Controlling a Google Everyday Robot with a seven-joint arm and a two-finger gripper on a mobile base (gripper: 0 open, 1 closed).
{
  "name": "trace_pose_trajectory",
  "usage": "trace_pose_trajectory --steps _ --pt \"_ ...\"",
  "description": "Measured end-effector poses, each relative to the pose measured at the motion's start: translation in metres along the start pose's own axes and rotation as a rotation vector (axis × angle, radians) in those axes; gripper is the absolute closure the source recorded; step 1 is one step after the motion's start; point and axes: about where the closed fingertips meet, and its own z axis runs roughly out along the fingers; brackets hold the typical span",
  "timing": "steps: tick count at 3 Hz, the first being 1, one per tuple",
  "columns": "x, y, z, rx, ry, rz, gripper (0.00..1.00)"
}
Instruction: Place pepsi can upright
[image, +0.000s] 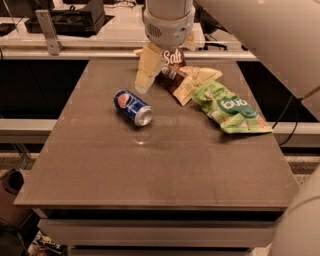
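The pepsi can (132, 107) lies on its side on the brown table (150, 170), left of the middle, with its silver end facing the front right. My gripper (145, 75) hangs from the white arm above the table's far part, just behind and slightly right of the can, its pale fingers (148, 66) pointing down. It holds nothing that I can see and stands apart from the can.
A brown chip bag (179, 75) lies at the back centre, right of the gripper. A green chip bag (231, 108) lies to the right. The white arm's bulk fills the upper right. A counter with equipment runs behind the table.
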Motion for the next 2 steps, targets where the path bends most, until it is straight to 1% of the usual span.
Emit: trace_pose_trajectory --steps 1,2 --pt "-0.012 0.010 0.009 -0.014 0.003 0.008 0.00" --pt "-0.017 0.026 0.016 -0.031 0.011 0.013 0.00"
